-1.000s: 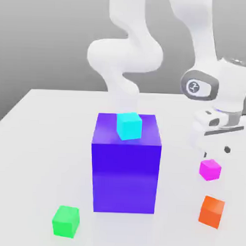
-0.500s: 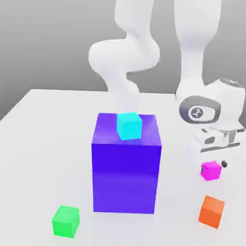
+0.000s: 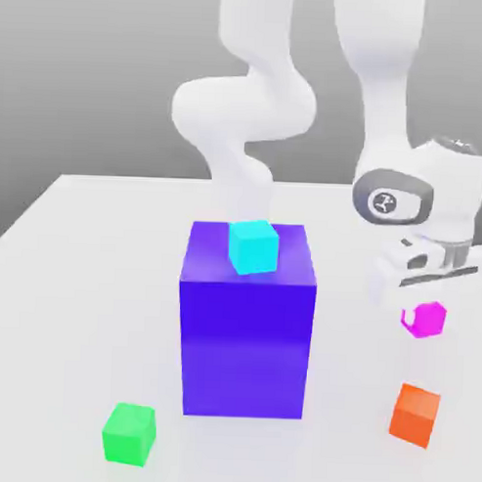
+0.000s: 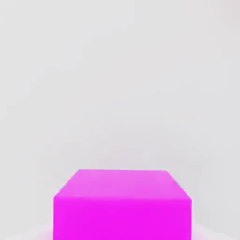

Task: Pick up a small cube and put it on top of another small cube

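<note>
The small magenta cube (image 3: pixel 428 320) hangs a little above the white table at the exterior view's right, tilted slightly. My gripper (image 3: pixel 422 308) is shut on it from above, beneath the white hand. In the hand view the magenta cube (image 4: pixel 122 204) sits close up against the pale table surface. The small green cube (image 3: pixel 129 433) rests on the table near the front at the exterior view's left, far from the gripper.
A big blue-purple block (image 3: pixel 246 323) stands mid-table with a cyan cube (image 3: pixel 253 246) on top. An orange cube (image 3: pixel 416 414) lies on the table just in front of and below the held cube. The arm's base rises behind the block.
The hand came down over the magenta cube, the fingers closed on it, and the cube has risen a little off the table.
</note>
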Robot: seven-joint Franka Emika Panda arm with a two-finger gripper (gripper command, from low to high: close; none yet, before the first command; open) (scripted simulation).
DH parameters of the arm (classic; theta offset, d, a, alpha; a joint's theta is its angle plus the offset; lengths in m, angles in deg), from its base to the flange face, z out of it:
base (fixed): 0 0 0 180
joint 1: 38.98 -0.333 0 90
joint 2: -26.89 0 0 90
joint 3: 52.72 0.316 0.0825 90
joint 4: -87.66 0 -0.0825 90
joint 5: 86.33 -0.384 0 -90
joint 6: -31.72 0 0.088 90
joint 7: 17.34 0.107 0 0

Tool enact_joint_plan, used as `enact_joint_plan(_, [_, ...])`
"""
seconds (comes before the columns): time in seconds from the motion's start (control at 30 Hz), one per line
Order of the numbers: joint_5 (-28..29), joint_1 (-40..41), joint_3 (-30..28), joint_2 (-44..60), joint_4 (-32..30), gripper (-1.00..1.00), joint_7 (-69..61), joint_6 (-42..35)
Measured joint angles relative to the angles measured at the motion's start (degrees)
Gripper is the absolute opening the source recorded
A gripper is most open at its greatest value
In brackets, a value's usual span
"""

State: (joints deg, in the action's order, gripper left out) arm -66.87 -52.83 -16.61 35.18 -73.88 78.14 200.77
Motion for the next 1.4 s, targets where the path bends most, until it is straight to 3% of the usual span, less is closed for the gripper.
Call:
enact_joint_plan(0.13, [-10.4,2.9,5.5,-4.0,-1.2,-1.0,-7.6,-2.1])
enact_joint_plan(0.27, [-16.2,2.8,7.1,-6.8,-2.0,-1.0,-12.1,-3.9])
enact_joint_plan(0.47, [-7.6,9.3,2.9,-7.5,4.6,-1.0,-6.5,-9.9])
enact_joint_plan(0.6, [-5.2,14.4,0.9,-8.7,8.5,-1.0,-3.4,-15.0])
enact_joint_plan(1.03, [-8.6,27.4,-5.5,-12.6,15.8,-1.0,1.9,-26.3])
enact_joint_plan(1.4, [-13.6,37.9,-11.4,-11.2,17.4,-1.0,6.3,-26.1])
